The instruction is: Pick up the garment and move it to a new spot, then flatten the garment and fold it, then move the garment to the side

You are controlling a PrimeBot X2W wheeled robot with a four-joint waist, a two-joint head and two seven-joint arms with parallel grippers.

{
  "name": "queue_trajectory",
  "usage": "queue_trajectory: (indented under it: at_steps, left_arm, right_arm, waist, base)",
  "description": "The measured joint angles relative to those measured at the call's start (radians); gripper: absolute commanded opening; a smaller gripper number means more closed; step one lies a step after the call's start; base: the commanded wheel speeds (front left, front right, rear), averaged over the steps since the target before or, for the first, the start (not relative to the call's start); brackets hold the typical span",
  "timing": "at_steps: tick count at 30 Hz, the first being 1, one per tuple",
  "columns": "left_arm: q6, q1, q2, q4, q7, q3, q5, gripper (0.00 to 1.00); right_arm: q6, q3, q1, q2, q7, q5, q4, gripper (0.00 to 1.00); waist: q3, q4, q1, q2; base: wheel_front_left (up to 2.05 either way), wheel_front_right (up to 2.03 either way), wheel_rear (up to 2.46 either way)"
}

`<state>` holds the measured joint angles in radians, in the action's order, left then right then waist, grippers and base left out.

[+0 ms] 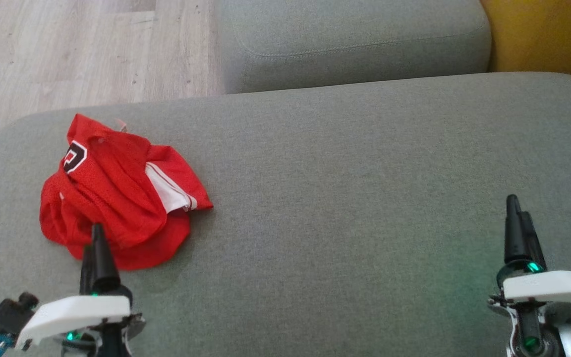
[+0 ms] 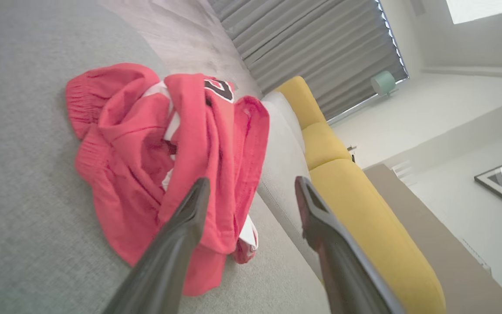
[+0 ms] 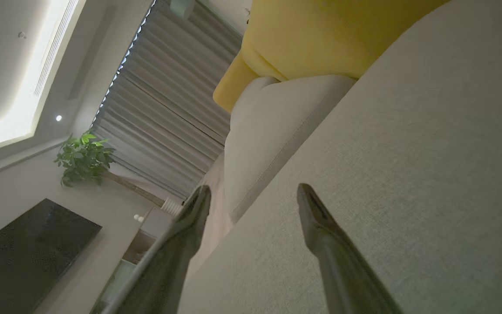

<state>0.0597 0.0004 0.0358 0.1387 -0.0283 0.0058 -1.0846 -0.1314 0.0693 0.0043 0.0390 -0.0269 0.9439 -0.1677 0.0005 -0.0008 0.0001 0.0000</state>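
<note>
The red mesh garment [image 1: 117,198], crumpled into a rounded heap with a white side stripe, lay on the grey woven sofa cushion [image 1: 340,198] at about nine o'clock in the head view. The left gripper [image 1: 93,242], at seven o'clock, pointed at the heap's near edge, its smooth dark tapered fingers spread apart, holding nothing. The right gripper [image 1: 519,207], at four o'clock, was likewise parted and empty over bare cushion. A yellow cushion [image 1: 543,34] sat at one o'clock.

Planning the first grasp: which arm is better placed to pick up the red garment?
Left. The left gripper, open, sits at the garment's near edge; the right gripper hangs over the grey cushion, far across from it.
</note>
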Motion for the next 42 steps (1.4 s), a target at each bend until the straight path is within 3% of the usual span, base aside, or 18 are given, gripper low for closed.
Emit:
queue_trajectory:
  at_steps: [16,42]
  left_arm:
    - [-0.029,-0.011,0.024,-0.008,-0.042,-0.146,0.322,1.00]
    - [-0.219,-0.089,0.136,0.066,-0.118,-0.409,0.668,1.00]
  right_arm:
    - [0.000,-0.040,0.000,0.000,-0.044,-0.283,0.020,1.00]
    - [0.000,-0.101,0.001,0.001,-0.116,-0.700,0.043,1.00]
  waist:
    - [-0.002,-0.004,-0.0001,0.0000]
    - [-0.010,-0.002,-0.0001,0.0000]
  base:
    - [0.00,0.00,0.00]
    - [0.00,0.00,0.00]
